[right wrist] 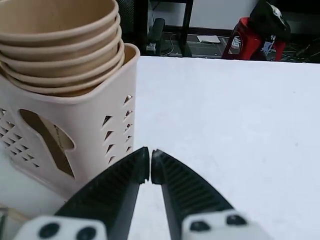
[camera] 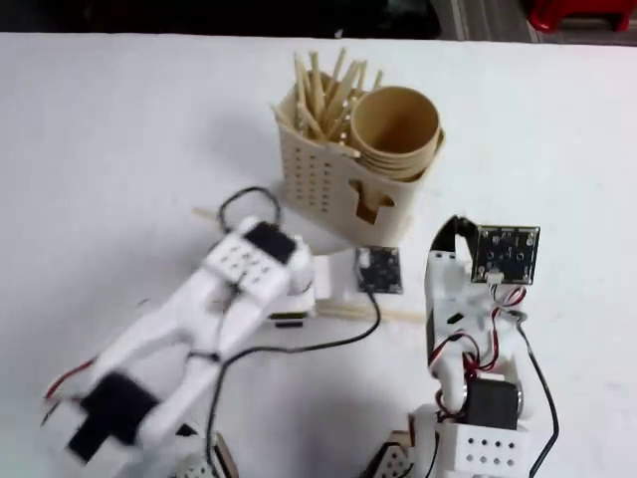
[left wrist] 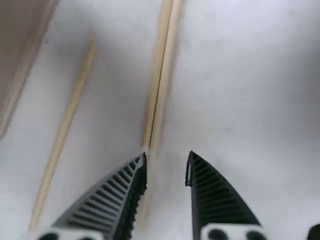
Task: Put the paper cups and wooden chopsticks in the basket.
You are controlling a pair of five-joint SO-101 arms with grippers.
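My left gripper point(left wrist: 166, 162) apart, chopstick pair point(left wrist: 161, 85) flat on table point(left wrist: 250, 100) just ahead, touching one tip. Light, stiff, thin, I think slippery: better take near middle. My right gripper point(right wrist: 150, 165) together, empty.

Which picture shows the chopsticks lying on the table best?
The left wrist view. A chopstick pair lies right at the open left gripper, a single chopstick beside it. In the high view the left arm covers most of them; just chopstick ends stick out. The right wrist view faces the basket.
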